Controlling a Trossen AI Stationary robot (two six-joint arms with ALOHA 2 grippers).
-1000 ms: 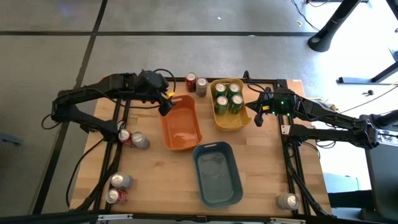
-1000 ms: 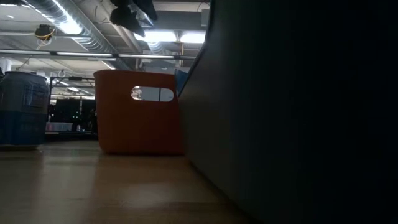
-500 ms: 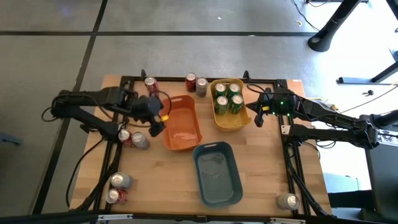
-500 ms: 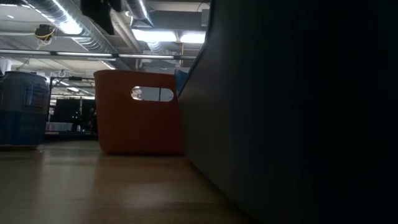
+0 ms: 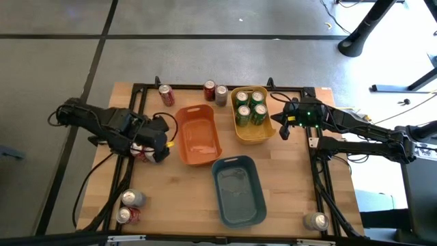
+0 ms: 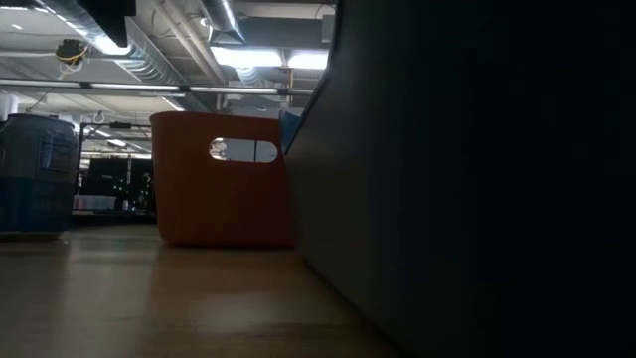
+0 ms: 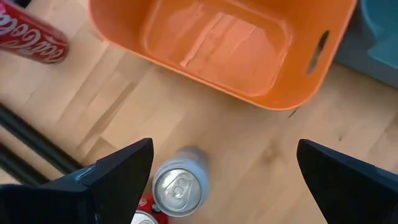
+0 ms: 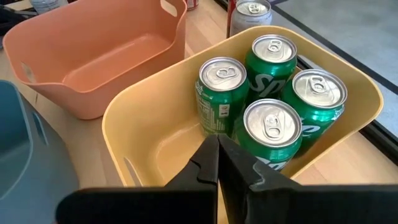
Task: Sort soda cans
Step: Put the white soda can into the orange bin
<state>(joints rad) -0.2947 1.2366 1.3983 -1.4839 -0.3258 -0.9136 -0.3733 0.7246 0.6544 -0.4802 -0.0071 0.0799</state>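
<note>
My left gripper hangs open above a silver-grey can and a red can that stand together on the table, left of the orange bin. The silver-grey can shows near one finger, apart from it. Another red can sits by the far edge. Several green cans stand upright in the yellow bin. My right gripper is shut, held over that bin's right side, touching nothing.
A red can and a silver can stand at the far edge between the bins. The blue-grey bin lies near the table's near edge. Two cans sit at the near left, one can at the near right.
My left arm has swung away from the orange bin's far left corner, toward the table's left and near edge, and now hangs over the pair of cans left of that bin. A red can by the far edge has come into view behind it.
</note>
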